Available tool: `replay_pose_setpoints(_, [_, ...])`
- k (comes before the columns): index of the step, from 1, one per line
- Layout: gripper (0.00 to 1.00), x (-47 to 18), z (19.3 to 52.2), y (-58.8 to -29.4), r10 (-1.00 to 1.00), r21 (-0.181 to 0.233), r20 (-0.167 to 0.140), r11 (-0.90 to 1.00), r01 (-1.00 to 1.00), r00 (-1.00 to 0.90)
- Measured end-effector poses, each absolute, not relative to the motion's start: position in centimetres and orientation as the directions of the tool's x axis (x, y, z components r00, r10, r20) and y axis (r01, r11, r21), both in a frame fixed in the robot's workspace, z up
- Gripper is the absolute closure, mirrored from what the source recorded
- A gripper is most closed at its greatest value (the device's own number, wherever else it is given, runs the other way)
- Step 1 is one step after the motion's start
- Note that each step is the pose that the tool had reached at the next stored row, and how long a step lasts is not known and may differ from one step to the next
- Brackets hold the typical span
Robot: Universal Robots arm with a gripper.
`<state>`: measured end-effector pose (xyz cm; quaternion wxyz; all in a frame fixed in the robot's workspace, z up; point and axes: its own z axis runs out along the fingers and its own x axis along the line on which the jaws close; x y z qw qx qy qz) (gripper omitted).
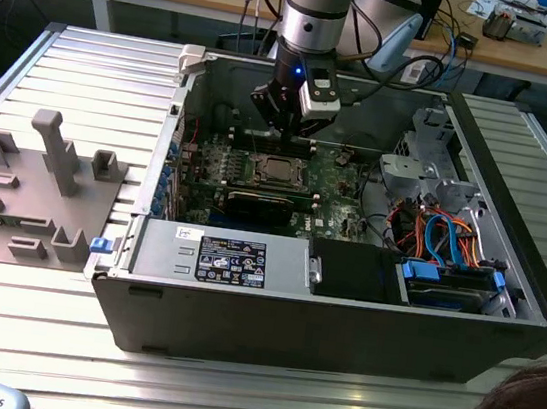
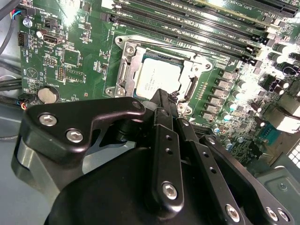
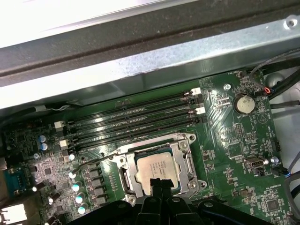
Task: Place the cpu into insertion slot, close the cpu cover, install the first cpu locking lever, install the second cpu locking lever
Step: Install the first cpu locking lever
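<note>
Clearly seated: shiny square cpu flat inside silvery-rimmed insertion slot, thin metal cpu cover framing it in the first wrist view, black gripper pinched together just above the chip's edge, green circuit board beneath.

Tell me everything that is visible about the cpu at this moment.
The cpu is a small flat square chip with a pale silver-grey metal top that carries faint print. It lies flat inside the insertion slot on the green motherboard, and the cpu cover frames it all around. In both wrist views, the black tips of the gripper stand over its near edge and hide part of it; I cannot tell whether they touch the chip. In the exterior view it sits directly below the arm.
</note>
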<state>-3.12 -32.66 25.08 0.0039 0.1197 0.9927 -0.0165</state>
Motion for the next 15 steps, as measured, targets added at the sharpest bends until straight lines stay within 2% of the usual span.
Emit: replay_pose_setpoints(15, [0.89,-3.13,25.08,-32.66,0.226,-0.032,-0.012,0.974,0.226,-0.974])
